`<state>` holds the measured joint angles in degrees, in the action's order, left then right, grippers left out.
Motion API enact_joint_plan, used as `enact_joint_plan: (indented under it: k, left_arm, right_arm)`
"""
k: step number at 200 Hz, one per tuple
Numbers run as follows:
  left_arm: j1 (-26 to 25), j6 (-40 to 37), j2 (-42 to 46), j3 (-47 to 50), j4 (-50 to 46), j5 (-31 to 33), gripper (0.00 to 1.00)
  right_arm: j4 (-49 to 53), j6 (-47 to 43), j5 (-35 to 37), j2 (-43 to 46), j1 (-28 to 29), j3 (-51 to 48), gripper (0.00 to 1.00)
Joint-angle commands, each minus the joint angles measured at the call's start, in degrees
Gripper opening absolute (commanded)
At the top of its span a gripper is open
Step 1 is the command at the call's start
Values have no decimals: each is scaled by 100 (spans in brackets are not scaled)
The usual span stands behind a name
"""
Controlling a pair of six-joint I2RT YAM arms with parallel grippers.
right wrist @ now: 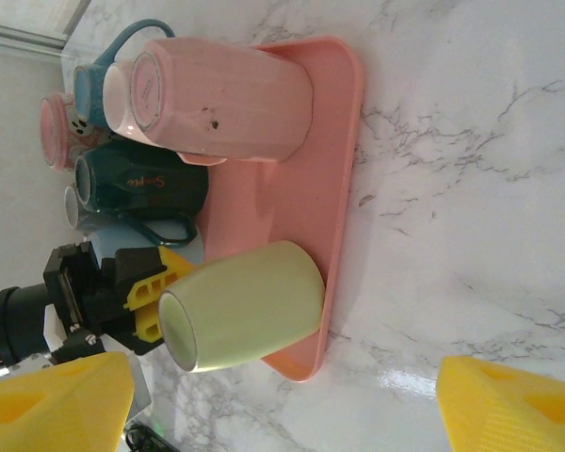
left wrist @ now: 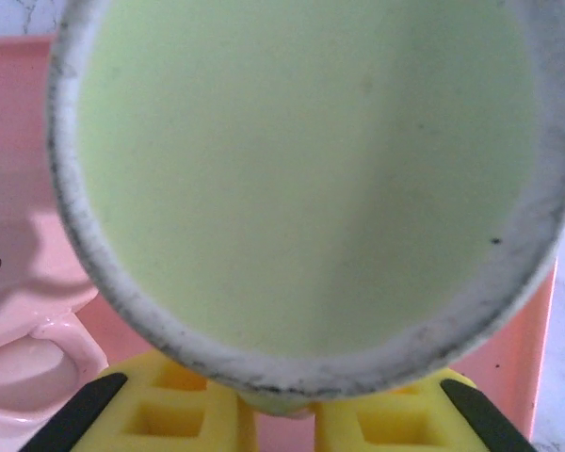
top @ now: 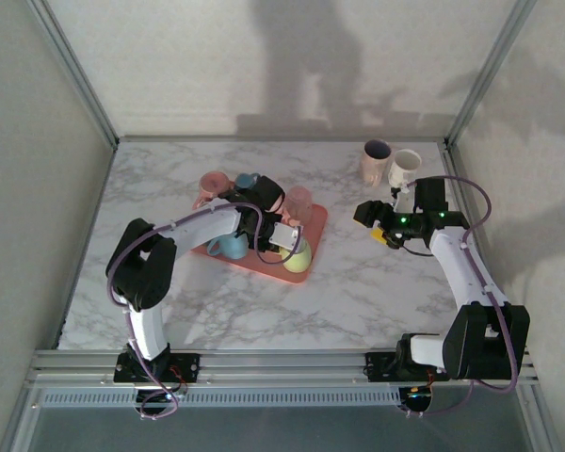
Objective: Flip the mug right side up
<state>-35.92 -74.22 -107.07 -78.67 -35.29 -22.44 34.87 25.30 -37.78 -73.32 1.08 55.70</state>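
Ceramic of the green mug [right wrist: 250, 306] looks stiff, smooth and breakable. It sits upside down at a corner of the pink tray [right wrist: 292, 202]. The left gripper [left wrist: 278, 405] pinches narrowly at its side, probably a safe hold. The right gripper [right wrist: 282, 386] waits wide.

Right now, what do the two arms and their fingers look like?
Both the left arm and right arm have white links, black joints and black bases, with a lilac cable looped along each. Green lights glow near the right wrist. The right fingers are yellow and ribbed; the left fingers are yellow with square recesses and black trim.
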Motion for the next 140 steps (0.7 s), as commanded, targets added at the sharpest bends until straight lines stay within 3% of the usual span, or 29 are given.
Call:
enact_joint_plan:
  k: [1, 58, 92, 140]
  left_arm:
    - [-131, 603, 69, 86, -57, -258, 13]
    - [-91, 2915, 250, 160, 539, -132, 1]
    - [44, 4036, 635, 415, 984, -170, 0]
    - [370, 5337, 1513, 903, 1649, -707, 0]
  right_arm:
    - [-51, 59, -99, 107, -47, -50, 84]
    - [28, 32, -84, 183, -55, -117, 84]
    - [91, -4, -120, 278, -69, -121, 84]
    - [143, -112, -238, 445, -79, -160, 84]
